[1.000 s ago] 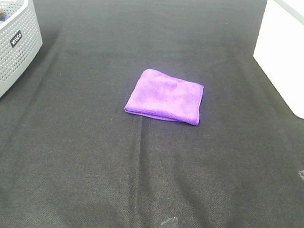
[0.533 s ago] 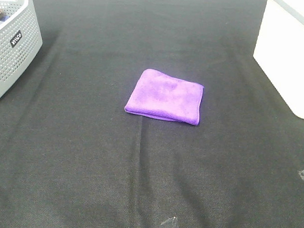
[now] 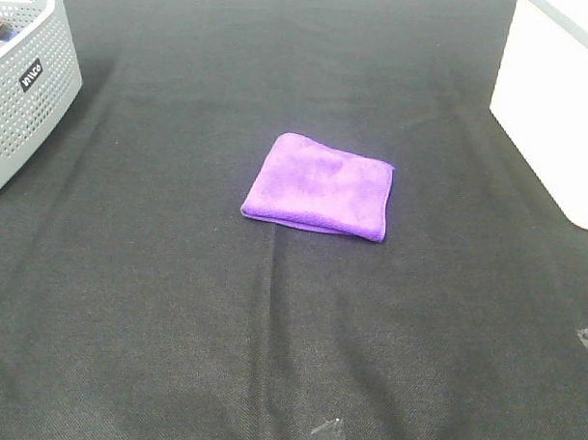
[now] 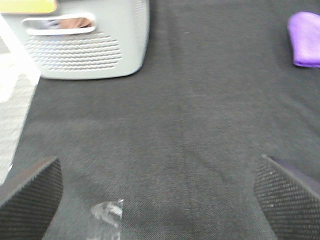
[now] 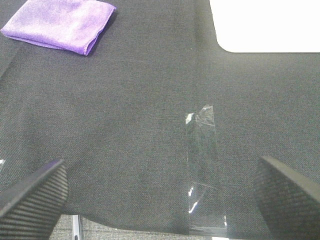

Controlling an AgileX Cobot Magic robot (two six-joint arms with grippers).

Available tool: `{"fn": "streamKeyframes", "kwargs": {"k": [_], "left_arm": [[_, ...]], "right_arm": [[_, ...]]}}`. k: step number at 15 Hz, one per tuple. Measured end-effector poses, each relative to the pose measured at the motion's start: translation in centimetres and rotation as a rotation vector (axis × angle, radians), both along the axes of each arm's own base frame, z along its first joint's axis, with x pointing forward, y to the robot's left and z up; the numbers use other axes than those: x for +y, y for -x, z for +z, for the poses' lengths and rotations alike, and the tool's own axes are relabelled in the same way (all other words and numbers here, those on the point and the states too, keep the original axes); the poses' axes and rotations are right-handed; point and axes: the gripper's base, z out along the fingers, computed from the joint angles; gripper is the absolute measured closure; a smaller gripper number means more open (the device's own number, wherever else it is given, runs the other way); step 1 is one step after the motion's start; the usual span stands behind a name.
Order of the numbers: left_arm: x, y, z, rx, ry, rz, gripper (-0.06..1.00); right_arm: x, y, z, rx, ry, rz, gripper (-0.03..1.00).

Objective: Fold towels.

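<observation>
A bright purple towel [image 3: 319, 186] lies folded into a small rectangle in the middle of the black table cloth [image 3: 175, 303]. It also shows in the left wrist view [image 4: 306, 39] and in the right wrist view [image 5: 59, 24]. Neither arm shows in the high view. My left gripper [image 4: 159, 192] is open and empty, high over the cloth, far from the towel. My right gripper [image 5: 162, 195] is open and empty near the table's front edge, also far from the towel.
A grey perforated basket [image 3: 26, 85] stands at the far left; it also shows in the left wrist view [image 4: 90, 42]. A white box [image 3: 554, 104] stands at the far right. Strips of clear tape [image 5: 202, 165] lie on the cloth near the front edge.
</observation>
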Motion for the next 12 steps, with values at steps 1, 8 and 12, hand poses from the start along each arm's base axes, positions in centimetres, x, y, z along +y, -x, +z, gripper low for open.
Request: {"fn": "streamKeyframes", "kwargs": {"k": [1, 8, 12], "left_arm": [[-0.07, 0.00, 0.00, 0.000, 0.007, -0.002, -0.04], [-0.48, -0.01, 0.01, -0.001, 0.048, -0.024, -0.04], [-0.49, -0.01, 0.01, -0.001, 0.049, -0.024, -0.04]], "right_arm": [[-0.01, 0.00, 0.00, 0.000, 0.002, 0.000, 0.01], [-0.04, 0.00, 0.00, 0.000, 0.005, -0.002, 0.01], [0.01, 0.00, 0.00, 0.000, 0.000, 0.001, 0.01]]}}
